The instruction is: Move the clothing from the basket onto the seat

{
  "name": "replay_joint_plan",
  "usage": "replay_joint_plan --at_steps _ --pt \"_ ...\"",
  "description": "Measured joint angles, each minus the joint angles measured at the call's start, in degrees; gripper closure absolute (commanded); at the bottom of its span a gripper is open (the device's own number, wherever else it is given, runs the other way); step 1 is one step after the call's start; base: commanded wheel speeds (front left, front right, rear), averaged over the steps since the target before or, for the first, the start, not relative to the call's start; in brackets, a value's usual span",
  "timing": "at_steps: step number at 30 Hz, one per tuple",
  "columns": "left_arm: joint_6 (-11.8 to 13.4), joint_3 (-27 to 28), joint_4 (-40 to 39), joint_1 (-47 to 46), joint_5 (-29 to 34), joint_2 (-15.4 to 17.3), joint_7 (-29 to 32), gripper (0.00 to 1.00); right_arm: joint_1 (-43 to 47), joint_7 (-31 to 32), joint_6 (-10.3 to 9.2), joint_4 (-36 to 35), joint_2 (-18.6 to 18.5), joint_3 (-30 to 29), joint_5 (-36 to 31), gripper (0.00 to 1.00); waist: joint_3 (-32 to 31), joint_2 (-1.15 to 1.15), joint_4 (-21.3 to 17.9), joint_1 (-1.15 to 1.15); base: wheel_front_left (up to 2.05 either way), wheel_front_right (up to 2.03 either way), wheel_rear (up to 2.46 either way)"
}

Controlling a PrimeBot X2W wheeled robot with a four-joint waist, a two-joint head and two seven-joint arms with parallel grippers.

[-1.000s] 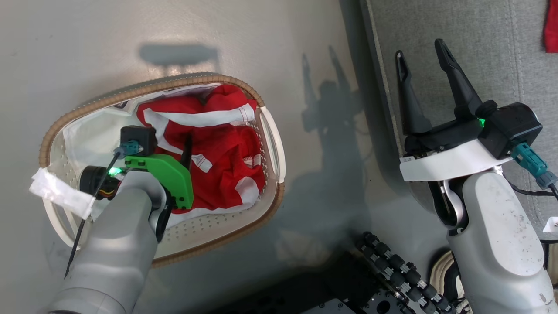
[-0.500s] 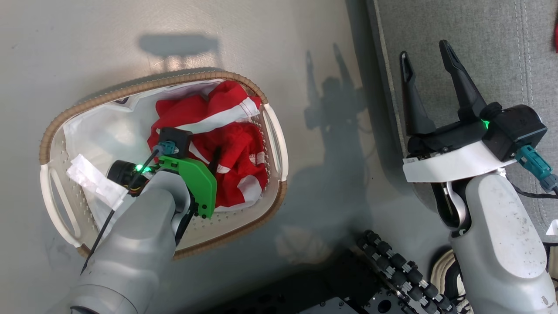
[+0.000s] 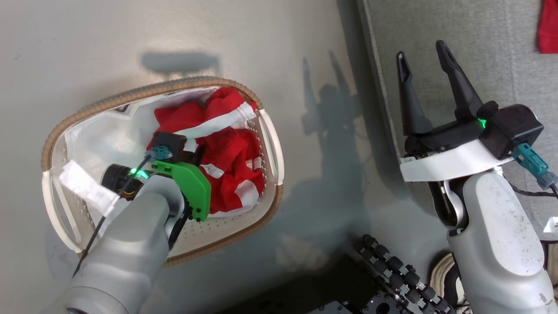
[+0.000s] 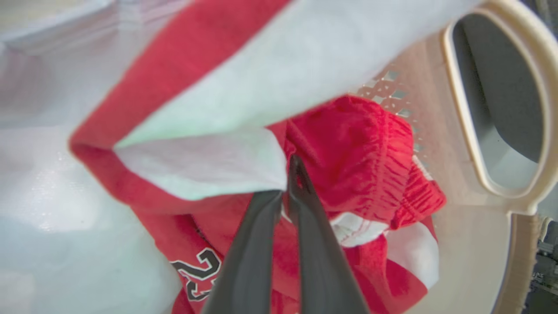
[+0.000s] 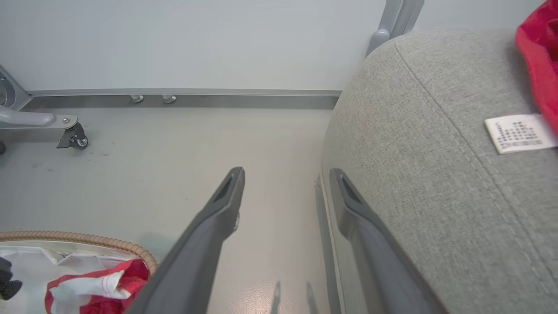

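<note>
In the head view the basket (image 3: pixel 130 93) sits on the floor (image 3: pixel 130 35) at the left. The jersey (image 3: pixel 231 152) is bunched in its right half, on the white liner (image 3: pixel 100 139). The left arm (image 3: pixel 130 244) reaches in from the near side, its green bracket (image 3: pixel 192 183) over the cloth. At the right, the right gripper (image 3: pixel 420 50) hangs released, fingers spread, above the left edge of the seat (image 3: pixel 479 35). A red garment (image 3: pixel 548 26) lies on the seat at the far right.

In the left wrist view the left gripper (image 4: pixel 285 183) is clenched on the jersey: its fingers are nearly together with red cloth between them, and a white trim band (image 4: pixel 200 165) drapes over one tip. Nearer the camera a white-outlined black numeral (image 4: pixel 198 272) reads "2" (the next digit is cut off by a finger). The basket's handle (image 4: pixel 466 122) shows at the right.

In the right wrist view the right gripper's fingers stand apart, one before the floor, the other before the seat's side. A white tag (image 5: pixel 518 133) on the seat carries rows of print too small to read, and the red garment overlaps its right end.
</note>
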Motion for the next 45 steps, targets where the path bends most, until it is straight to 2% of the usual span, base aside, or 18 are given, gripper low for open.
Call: replay_joint_plan --at_steps 13,20,32,40,45 --pt "0.0 -2.93 -2.27 6.54 -6.17 0.78 -2.91 1.0 -0.31 0.0 0.0 2.31 0.08 1.16 1.04 0.0 -8.37 0.0 -0.92 0.0 0.0 0.0 0.0" --pt "0.0 -1.85 -6.0 9.79 -7.58 0.81 -3.64 1.0 1.25 -0.01 0.0 3.87 0.1 1.15 0.55 0.0 -14.69 0.0 -0.06 -0.01 0.0 0.0 0.0" --pt "0.01 10.9 -18.89 16.12 4.2 1.97 -3.71 1.0 5.39 -0.01 0.0 6.19 0.09 0.11 -0.54 0.0 -25.47 0.0 4.18 -0.01 0.0 0.0 0.0" --pt "0.02 19.56 -29.31 21.02 11.77 0.07 -3.71 1.0 10.54 -0.01 0.0 7.31 -1.19 -1.18 -0.99 0.0 -31.86 0.0 8.08 -0.01 0.0 0.0 0.0" --pt "0.01 22.95 -35.22 23.68 15.75 -1.1 -3.72 1.0 13.17 -0.01 0.0 7.8 -1.33 -1.92 -0.73 0.0 -35.73 0.0 10.4 -0.01 0.0 0.0 0.0"
